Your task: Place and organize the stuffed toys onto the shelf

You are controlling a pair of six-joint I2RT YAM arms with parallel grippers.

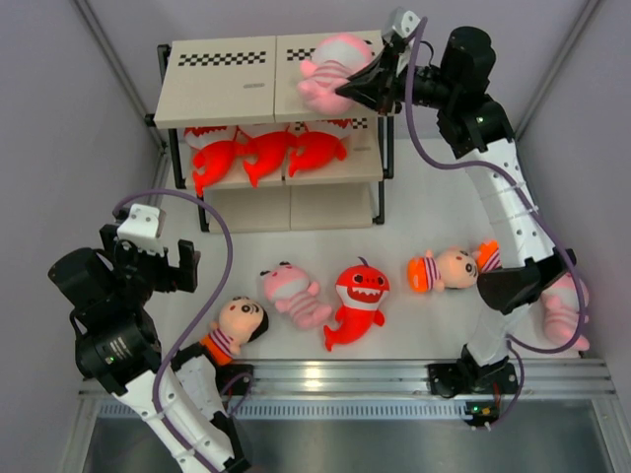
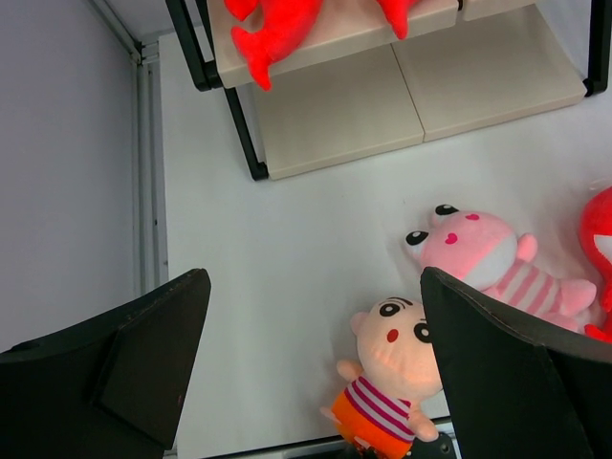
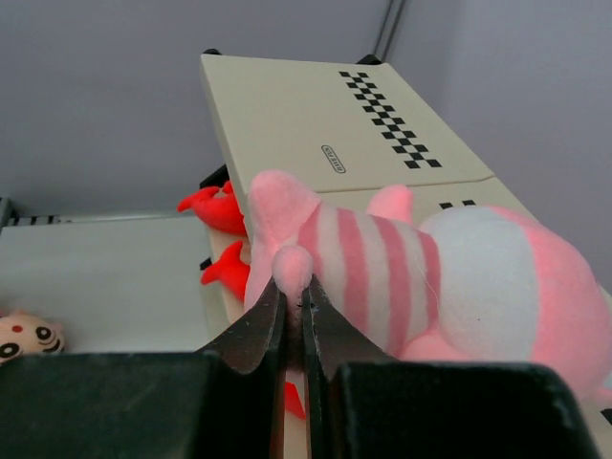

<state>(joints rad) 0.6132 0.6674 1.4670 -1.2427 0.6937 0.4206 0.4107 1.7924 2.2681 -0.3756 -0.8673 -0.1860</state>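
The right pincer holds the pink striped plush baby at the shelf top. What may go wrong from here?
1. The right pincer pinches only one small limb of the pink striped plush baby, so the toy may slip free or swing.
2. The toy seems near the front edge of the beige top board; released there, it may tip off toward the red-orange plush sharks on the tier below.

I am pinching the fuzzy, matt striped cloth of the pink baby (image 3: pixel 430 277) between the smooth, dull black plastic fingers of my right gripper (image 3: pixel 296 301). The shelf (image 1: pixel 222 94) is showing smooth, matt beige boards in a black metal frame. The table (image 1: pixel 424 212) is looking matt white.
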